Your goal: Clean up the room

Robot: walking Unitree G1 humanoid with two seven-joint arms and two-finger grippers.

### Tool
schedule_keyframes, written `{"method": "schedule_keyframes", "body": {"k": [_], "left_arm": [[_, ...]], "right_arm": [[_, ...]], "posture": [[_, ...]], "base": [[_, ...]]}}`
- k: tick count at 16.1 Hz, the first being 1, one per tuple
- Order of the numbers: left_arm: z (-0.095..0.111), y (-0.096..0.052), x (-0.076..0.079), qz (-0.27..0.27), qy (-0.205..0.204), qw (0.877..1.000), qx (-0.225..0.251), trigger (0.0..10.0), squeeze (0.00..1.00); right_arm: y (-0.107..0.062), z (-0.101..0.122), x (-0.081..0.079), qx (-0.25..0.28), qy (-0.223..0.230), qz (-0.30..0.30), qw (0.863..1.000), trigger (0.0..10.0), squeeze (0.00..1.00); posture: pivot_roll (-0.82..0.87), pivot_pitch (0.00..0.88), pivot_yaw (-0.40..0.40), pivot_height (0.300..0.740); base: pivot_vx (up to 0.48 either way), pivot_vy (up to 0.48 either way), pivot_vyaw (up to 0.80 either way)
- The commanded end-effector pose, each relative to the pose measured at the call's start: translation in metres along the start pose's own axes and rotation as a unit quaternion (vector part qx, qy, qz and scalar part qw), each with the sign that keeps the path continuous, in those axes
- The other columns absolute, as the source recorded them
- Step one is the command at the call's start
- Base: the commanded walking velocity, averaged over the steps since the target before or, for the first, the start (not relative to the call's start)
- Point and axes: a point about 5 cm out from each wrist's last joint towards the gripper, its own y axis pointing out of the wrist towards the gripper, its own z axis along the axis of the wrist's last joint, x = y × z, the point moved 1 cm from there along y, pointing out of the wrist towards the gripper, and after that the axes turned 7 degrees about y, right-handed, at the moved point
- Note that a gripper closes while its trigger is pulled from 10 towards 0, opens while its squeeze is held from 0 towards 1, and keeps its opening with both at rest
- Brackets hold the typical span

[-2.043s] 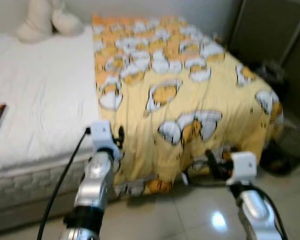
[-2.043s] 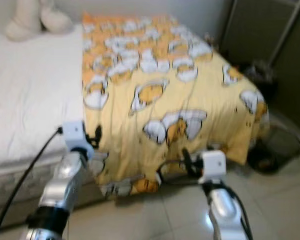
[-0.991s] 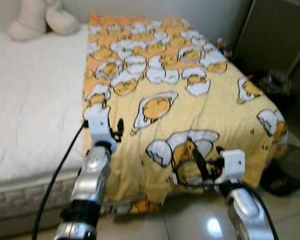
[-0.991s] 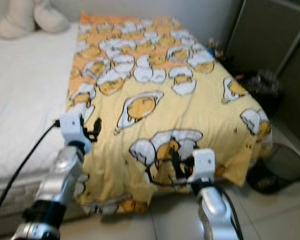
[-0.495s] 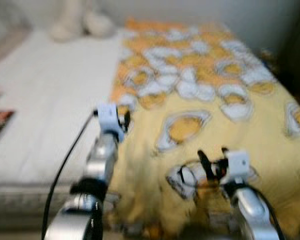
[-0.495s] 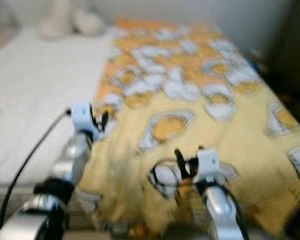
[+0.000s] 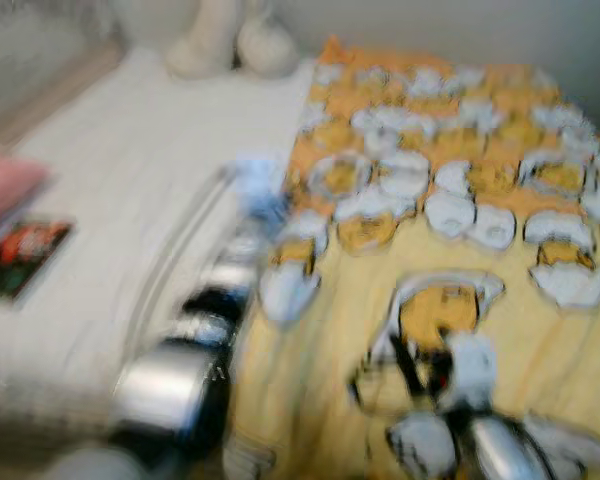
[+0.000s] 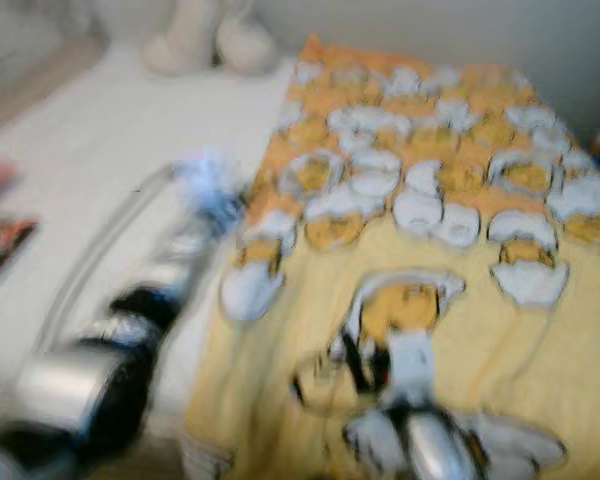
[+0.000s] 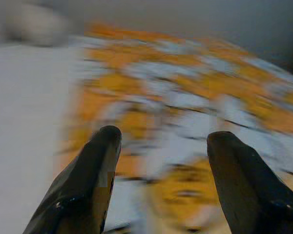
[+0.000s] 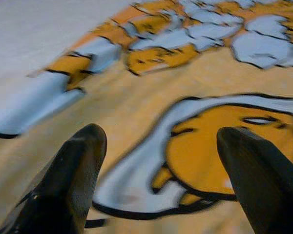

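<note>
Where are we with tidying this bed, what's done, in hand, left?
Done: nothing visibly finished. The yellow cartoon-print blanket covers just one side of the white mattress.
In hand: both grippers are open and empty, left gripper near the blanket's edge, right gripper over a printed figure.
Left: spreading the blanket, and likely moving the dark book and the cream plush toy. The head views are blurred.

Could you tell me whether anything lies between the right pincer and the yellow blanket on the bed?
Nothing visible does. The right pincer is open and hovers over the yellow blanket, with only printed cloth between its fingers.
</note>
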Motion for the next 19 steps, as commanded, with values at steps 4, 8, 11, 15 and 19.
{"method": "schedule_keyframes", "body": {"k": [4, 8, 11, 15, 19], "left_arm": [[-0.031, -0.004, 0.027, -0.048, 0.018, 0.995, -0.081, 10.0, 0.00], [-0.092, -0.028, 0.051, -0.037, 0.032, 0.982, -0.181, 10.0, 0.00], [-0.114, -0.040, 0.048, -0.038, 0.055, 0.975, -0.213, 10.0, 0.00], [-0.152, -0.067, 0.010, 0.026, 0.070, 0.959, -0.274, 10.0, 0.00], [-0.207, -0.117, 0.004, 0.001, 0.092, 0.934, -0.346, 10.0, 0.00]], "right_arm": [[-0.047, 0.001, -0.013, -0.014, 0.008, -0.022, 1.000, 10.0, 0.00], [-0.110, -0.011, -0.036, -0.087, 0.023, -0.024, 0.996, 10.0, 0.00], [-0.121, -0.010, -0.037, -0.101, 0.023, -0.025, 0.994, 10.0, 0.00], [-0.117, -0.006, -0.042, -0.113, 0.024, -0.008, 0.993, 10.0, 0.00], [-0.120, -0.006, -0.043, -0.125, 0.024, 0.000, 0.992, 10.0, 0.00]], "posture": [[-0.28, 0.163, 0.049, 0.740], [-0.38, 0.287, 0.008, 0.740], [-0.37, 0.292, 0.000, 0.740], [-0.32, 0.294, -0.017, 0.740], [-0.30, 0.296, -0.019, 0.740]], "base": [[0.000, 0.000, 0.00], [0.000, 0.000, 0.00], [0.000, 0.000, 0.00], [0.000, 0.000, 0.00], [0.000, 0.000, 0.00]]}}
